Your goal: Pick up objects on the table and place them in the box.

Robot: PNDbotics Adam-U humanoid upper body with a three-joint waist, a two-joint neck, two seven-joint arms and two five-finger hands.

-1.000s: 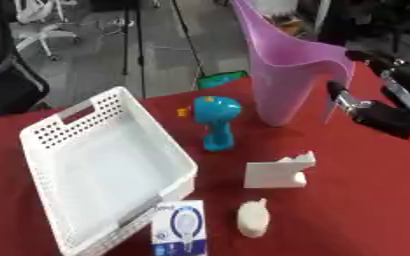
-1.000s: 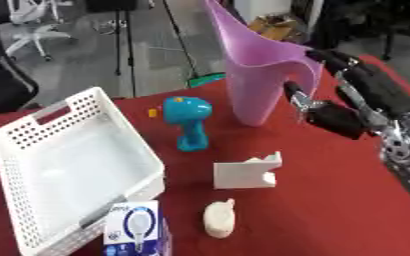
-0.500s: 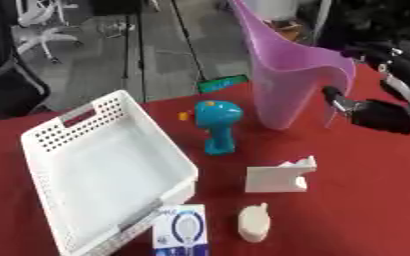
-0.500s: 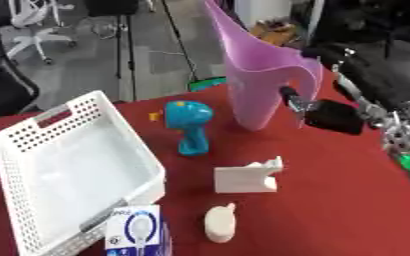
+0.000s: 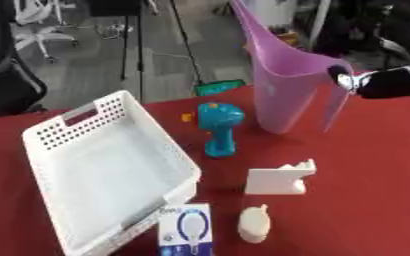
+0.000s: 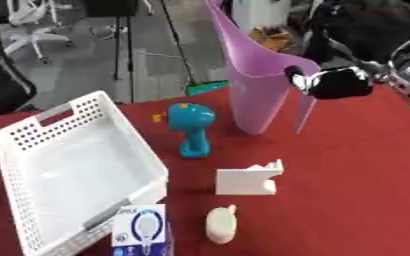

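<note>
Reaching for the rim of the tall pink plastic pitcher (image 5: 289, 85), my right hand (image 6: 335, 83) has its fingers still open at the top edge near the handle; I can't make out the thumb. I see that pitcher upright on the red tablecloth (image 5: 366, 180), its long axis vertical, its spout rising up and away to the hand's left; I cannot see into it from this angle.

Below and left of my hand, just beside the pitcher's base but apart from it, stands one small teal toy drill (image 5: 219, 126), upright on its grip, with an orange bit poking out toward the left.

Nearer me from the hand lies one white stepped block (image 5: 281, 179), its notched edge at the upper right. Closer still I count one pale cream rounded piece (image 5: 254, 224), its narrow end pointing away from me, and to its left one blue-and-white box printed with a light bulb (image 5: 184, 233), lying flat and lengthwise toward me, touching the near corner of the basket.

Far to the hand's left sits one white perforated plastic basket (image 5: 53, 135), long axis running diagonally from far left to near centre. I see nothing inside it.

My left hand is out of view.
</note>
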